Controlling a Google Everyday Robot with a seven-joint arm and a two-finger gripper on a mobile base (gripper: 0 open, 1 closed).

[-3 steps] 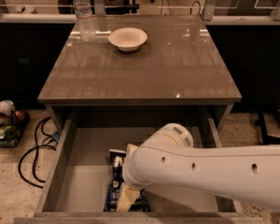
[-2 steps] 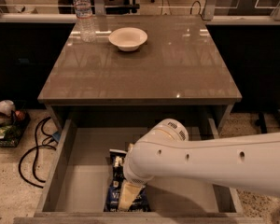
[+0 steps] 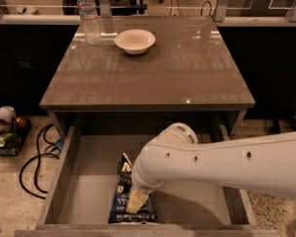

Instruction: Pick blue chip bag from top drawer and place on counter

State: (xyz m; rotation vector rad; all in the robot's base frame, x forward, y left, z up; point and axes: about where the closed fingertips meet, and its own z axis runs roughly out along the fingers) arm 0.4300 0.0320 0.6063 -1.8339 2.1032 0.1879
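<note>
end effector (image 3: 137, 200): hanging low in the top drawer (image 3: 86, 186), directly over the blue chip bag (image 3: 119, 194); whether it is gripping, I cannot tell.
blue chip bag: lying flat near the drawer's front.
step: judged to be securing the grasp.
advice: lifting straight up, clearing the front wall, before swinging to the table (image 3: 153, 78).

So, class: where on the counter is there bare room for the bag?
The counter is bare from the bowl to the near edge, and all along the right. Crowded back left: water bottle, bowl. The gripper is in the top drawer, over the blue chip bag.
</note>
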